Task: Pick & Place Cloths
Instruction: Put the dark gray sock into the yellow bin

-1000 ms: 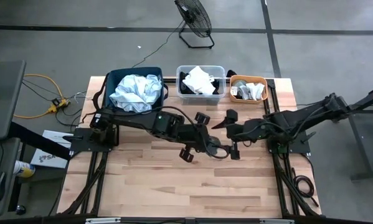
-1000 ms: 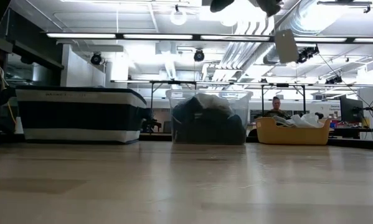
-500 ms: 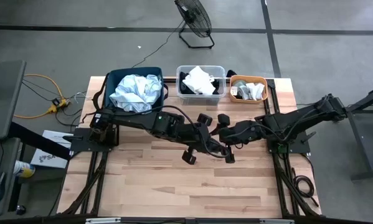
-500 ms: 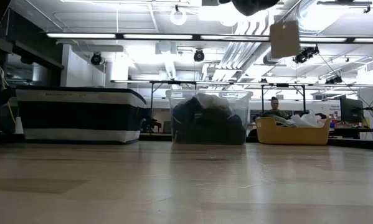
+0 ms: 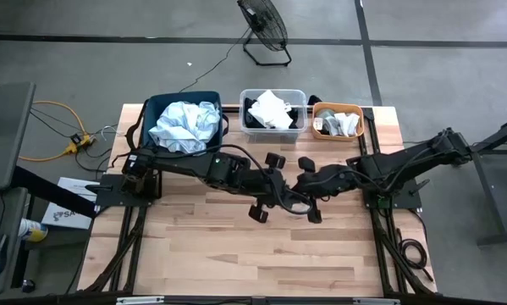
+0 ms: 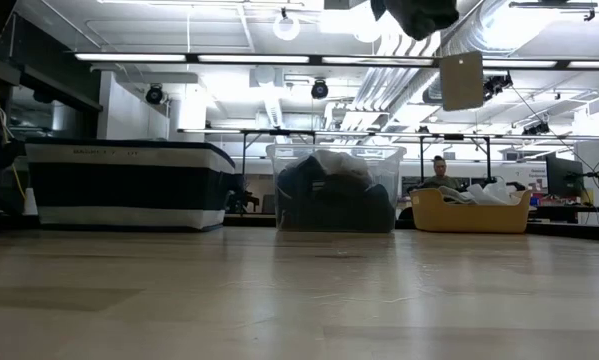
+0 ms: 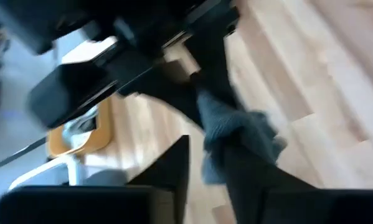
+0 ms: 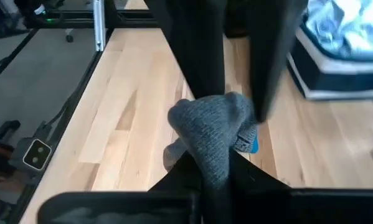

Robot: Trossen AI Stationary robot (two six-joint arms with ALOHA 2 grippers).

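Observation:
A small grey sock [image 8: 214,134], one of the cloths, hangs high above the middle of the table between my two grippers, which meet tip to tip. My right gripper [image 8: 216,171] is shut on it. It comes in from the table's right [image 5: 308,193]. My left gripper [image 7: 214,165] comes from the left [image 5: 289,200]. Its fingers [image 8: 202,56] stand slightly apart on either side of the sock's other end. In the low view only a dark lump [image 6: 419,14] shows at the top, with a pale tag [image 6: 462,80] hanging under it. My right gripper pinches the bunched sock [image 8: 212,155] between its two fingers, coming roughly level from the table's right. The sock bulges out beyond the fingertips, lifted clear of the table. My left gripper's fingers flank the sock's far end [image 7: 226,134]; I cannot tell whether they touch it.
Along the far edge stand a navy fabric bin [image 5: 156,106] with pale blue cloths, a clear tub [image 5: 245,95] with white and black pieces, and an orange tub [image 5: 359,113] with grey and white pieces. Bare wood [image 5: 261,254] lies toward the near edge.
My right gripper has gone toward the table's left edge, up to the left gripper and the sock held there, and has taken hold of the sock. The left arm has stayed about where it was.

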